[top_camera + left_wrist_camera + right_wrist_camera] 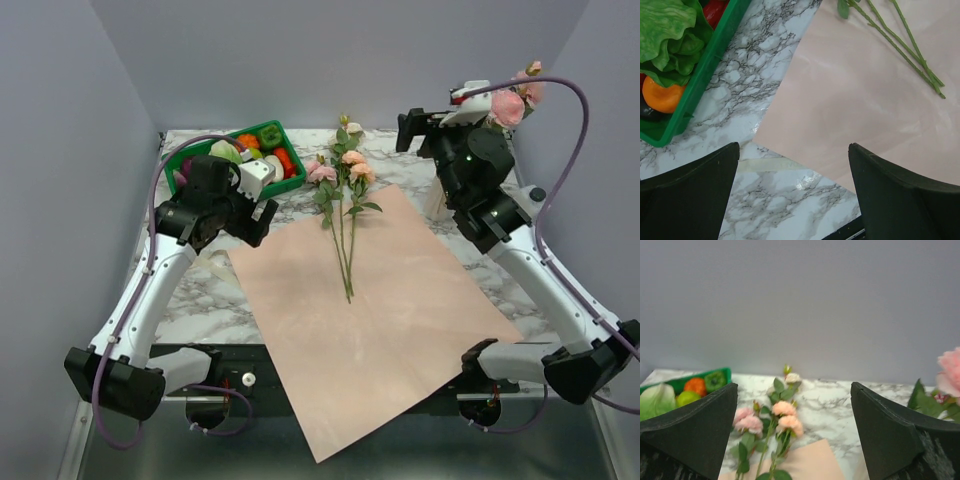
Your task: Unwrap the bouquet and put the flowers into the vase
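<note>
Both the left gripper point(793, 150) and right gripper point(794, 388) spread empty; the green crate point(707, 62) holds toy vegetables point(665, 30).

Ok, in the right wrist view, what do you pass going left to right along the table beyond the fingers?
The green crate of toy vegetables → loose flowers lying on the table → pink rose at the right edge.
</note>
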`<move>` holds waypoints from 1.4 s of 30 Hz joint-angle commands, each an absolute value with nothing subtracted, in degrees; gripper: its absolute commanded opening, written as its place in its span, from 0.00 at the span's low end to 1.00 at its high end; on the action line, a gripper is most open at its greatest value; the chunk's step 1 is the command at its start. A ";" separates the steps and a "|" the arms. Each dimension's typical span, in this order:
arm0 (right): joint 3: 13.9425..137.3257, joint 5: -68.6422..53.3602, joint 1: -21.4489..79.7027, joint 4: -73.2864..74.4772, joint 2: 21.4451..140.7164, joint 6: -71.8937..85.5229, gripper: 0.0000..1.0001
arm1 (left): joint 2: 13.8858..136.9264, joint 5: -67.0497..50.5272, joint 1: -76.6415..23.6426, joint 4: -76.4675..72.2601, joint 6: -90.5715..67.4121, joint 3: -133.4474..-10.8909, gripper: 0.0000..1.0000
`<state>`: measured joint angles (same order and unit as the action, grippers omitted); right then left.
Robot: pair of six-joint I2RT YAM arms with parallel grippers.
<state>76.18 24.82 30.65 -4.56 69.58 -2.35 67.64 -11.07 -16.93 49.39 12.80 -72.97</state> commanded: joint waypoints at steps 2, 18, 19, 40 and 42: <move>79.45 16.35 31.46 14.75 79.59 5.26 1.00 | 65.57 -10.72 -16.61 50.10 13.18 -71.72 0.99; 97.99 10.28 30.94 28.03 114.86 16.61 0.97 | 63.72 -10.11 -16.61 49.22 15.91 -69.35 0.99; 99.04 10.28 30.85 28.56 116.44 16.70 0.97 | 63.37 -9.93 -16.61 49.13 16.26 -69.17 0.99; 108.63 14.41 30.23 37.35 133.15 17.49 0.64 | 57.75 -8.79 -16.61 47.11 17.67 -65.57 0.99; 109.07 14.85 30.23 37.62 134.20 17.75 0.58 | 57.57 -8.70 -16.61 47.20 17.84 -65.65 0.99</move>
<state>106.89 12.86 30.63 35.09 131.66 16.73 58.54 -10.20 -16.93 47.79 16.88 -66.26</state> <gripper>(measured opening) 0.619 0.988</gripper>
